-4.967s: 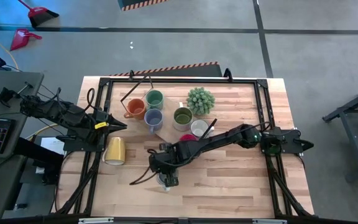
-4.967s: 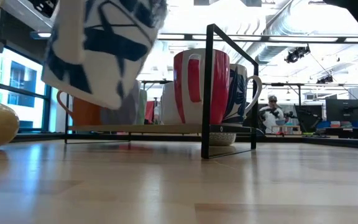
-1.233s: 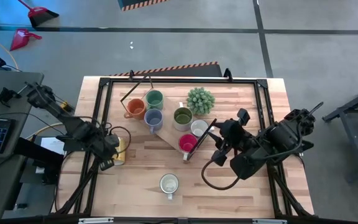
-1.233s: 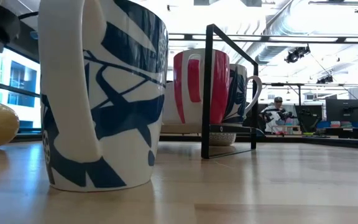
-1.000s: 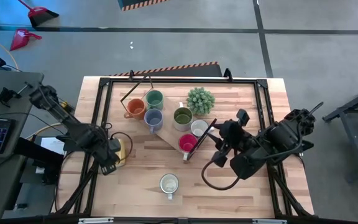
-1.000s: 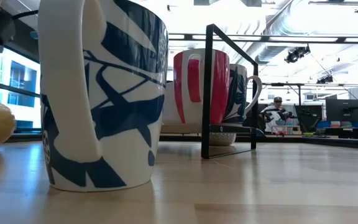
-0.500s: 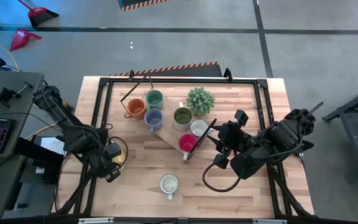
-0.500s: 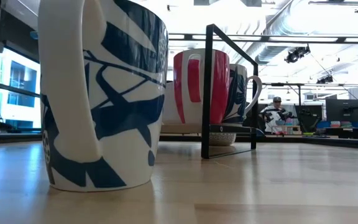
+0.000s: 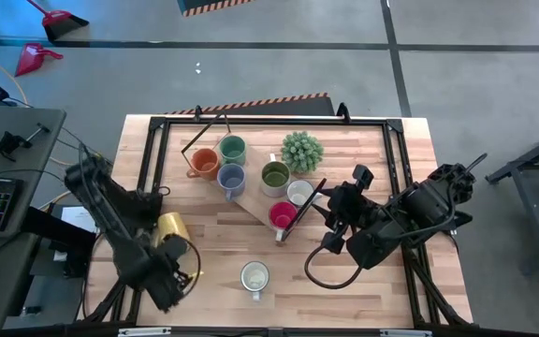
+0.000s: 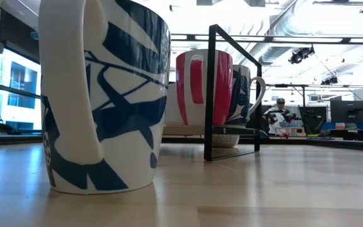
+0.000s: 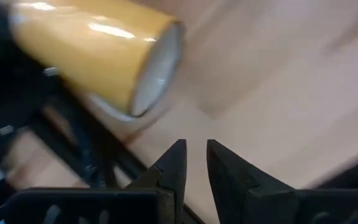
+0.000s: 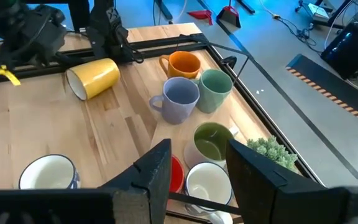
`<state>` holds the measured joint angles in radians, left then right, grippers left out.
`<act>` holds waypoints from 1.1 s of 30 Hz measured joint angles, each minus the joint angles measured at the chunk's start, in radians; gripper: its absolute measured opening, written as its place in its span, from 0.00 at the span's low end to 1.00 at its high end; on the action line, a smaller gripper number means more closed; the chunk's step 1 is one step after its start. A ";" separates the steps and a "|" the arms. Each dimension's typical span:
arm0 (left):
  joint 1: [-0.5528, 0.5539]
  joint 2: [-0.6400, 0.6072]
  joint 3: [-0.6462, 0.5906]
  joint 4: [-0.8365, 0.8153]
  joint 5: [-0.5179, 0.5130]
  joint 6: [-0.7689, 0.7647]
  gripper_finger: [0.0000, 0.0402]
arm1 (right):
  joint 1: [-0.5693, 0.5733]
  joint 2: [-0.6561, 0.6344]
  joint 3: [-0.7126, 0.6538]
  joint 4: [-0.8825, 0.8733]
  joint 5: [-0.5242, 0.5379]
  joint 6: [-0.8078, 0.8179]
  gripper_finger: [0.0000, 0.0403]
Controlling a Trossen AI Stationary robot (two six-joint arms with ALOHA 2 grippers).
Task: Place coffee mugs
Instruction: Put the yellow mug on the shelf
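Note:
A yellow mug (image 9: 171, 227) lies on its side near the table's left edge; it also shows in the left wrist view (image 11: 98, 50). My left gripper (image 9: 178, 278) hangs just nearer than it, pointing down. Its fingers (image 11: 194, 155) stand a narrow gap apart with nothing between them. A white mug with a blue pattern (image 9: 254, 277) stands upright near the front edge. Orange (image 9: 202, 164), green (image 9: 233, 148), blue-grey (image 9: 230, 178), olive (image 9: 275, 175), white (image 9: 299, 193) and red-pink (image 9: 283, 215) mugs stand grouped at the back. My right gripper (image 12: 197, 180) waits raised and open at the right.
A spiky green potted plant (image 9: 301, 150) stands behind the olive mug. A black wire frame (image 10: 212, 94) stands upright beside the red-pink mug. Black rails (image 9: 157, 140) run along the table's edges. Bare wood lies at the front right (image 9: 344, 300).
My left gripper has gone from over the yellow mug toward the table's near edge and has come down, with its wrist rolling. The yellow mug stays on its side and has shifted a little toward the left edge.

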<state>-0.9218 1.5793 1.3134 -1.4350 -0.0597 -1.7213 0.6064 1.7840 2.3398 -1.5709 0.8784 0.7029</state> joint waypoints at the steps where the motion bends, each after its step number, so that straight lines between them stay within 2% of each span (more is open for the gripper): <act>1: -0.005 0.035 0.025 -0.038 -0.003 -0.022 0.12 | 0.000 0.000 0.000 0.000 -0.001 0.000 0.34; 4: -0.013 0.129 0.089 -0.144 -0.003 -0.111 0.11 | 0.000 0.000 0.000 0.000 -0.016 0.004 0.34; 10: -0.015 0.256 0.129 -0.134 -0.012 -0.169 0.11 | 0.000 0.000 0.000 0.000 -0.018 0.004 0.34; 20: 0.012 0.299 0.129 -0.137 -0.013 -0.101 0.11 | -0.014 0.000 0.000 0.000 -0.026 0.014 0.34; 26: 0.050 0.299 0.129 -0.135 0.053 0.094 0.11 | -0.031 0.000 0.000 0.000 -0.023 -0.004 0.34; 33: 0.092 0.299 0.129 -0.136 0.046 0.161 0.18 | -0.062 0.000 0.000 0.000 -0.062 -0.027 0.34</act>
<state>-0.8299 1.8782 1.4424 -1.5711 -0.0136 -1.5600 0.5446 1.7840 2.3398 -1.5708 0.8166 0.6758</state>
